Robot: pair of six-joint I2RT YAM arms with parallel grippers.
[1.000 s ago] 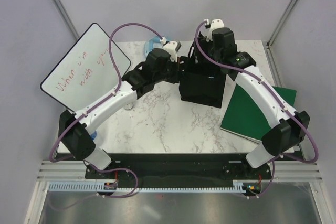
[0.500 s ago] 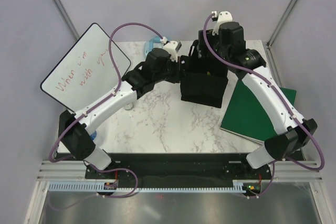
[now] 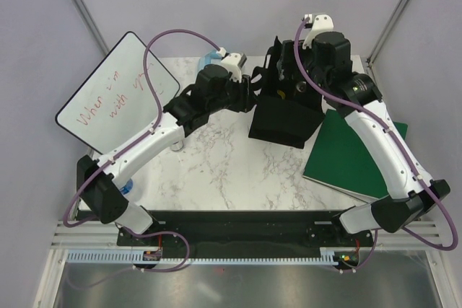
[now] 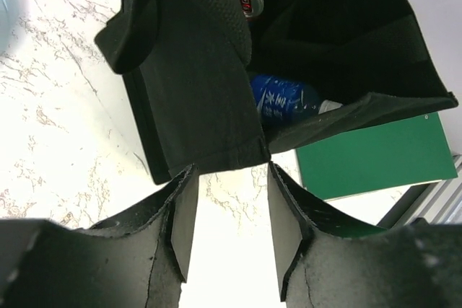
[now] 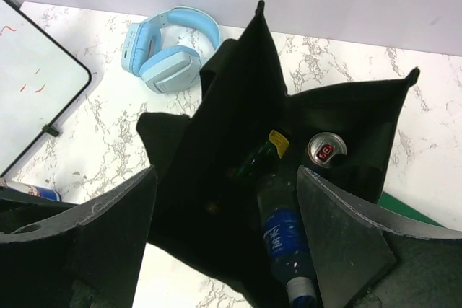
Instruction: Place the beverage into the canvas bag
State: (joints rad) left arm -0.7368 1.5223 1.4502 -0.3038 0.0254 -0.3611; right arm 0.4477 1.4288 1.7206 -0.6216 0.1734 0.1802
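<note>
At the 9 o'clock edge of the white marble-patterned tabletop (image 3: 216,171) we see a white rectangular whiteboard with red handwriting (image 3: 115,99). Light blue over-ear headphones (image 5: 170,52) lie at 10 o'clock from the bag. Our left tool (image 4: 231,192) stands partly open with nothing between its fingers. It sits at 9 o'clock of the tall black fabric canvas bag (image 3: 278,124), whose folded rim lies just beyond the fingertips. The bag stands toward the tabletop's 12 o'clock edge, its mouth gaping. Inside it we see a clear plastic bottle with a blue label (image 5: 283,239), a silver-topped can with a red tab (image 5: 326,151) and a dark green bottle with a yellow top (image 5: 258,160). Our right tool (image 5: 225,174) hangs over the bag's mouth, spread wide and empty. A flat green book (image 3: 350,153) lies just beside the bag at 4 o'clock.
</note>
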